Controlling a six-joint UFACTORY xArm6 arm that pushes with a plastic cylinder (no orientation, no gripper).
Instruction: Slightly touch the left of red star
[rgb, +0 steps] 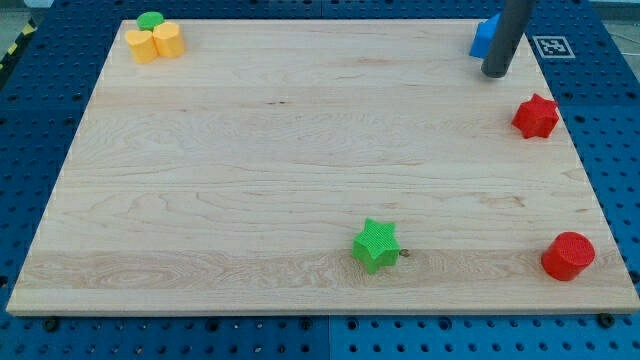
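Observation:
The red star (536, 116) lies near the board's right edge, in the upper part of the view. My tip (495, 73) is above and to the left of it, a short gap apart, not touching. The rod rises out of the view's top and partly hides a blue block (484, 36) just behind it.
A red cylinder (568, 255) sits at the lower right corner. A green star (376, 245) lies near the bottom edge, right of centre. At the top left corner a green cylinder (150, 20), a yellow block (142, 46) and a yellow cylinder (167, 40) cluster together. A marker tag (552, 46) lies right of the board.

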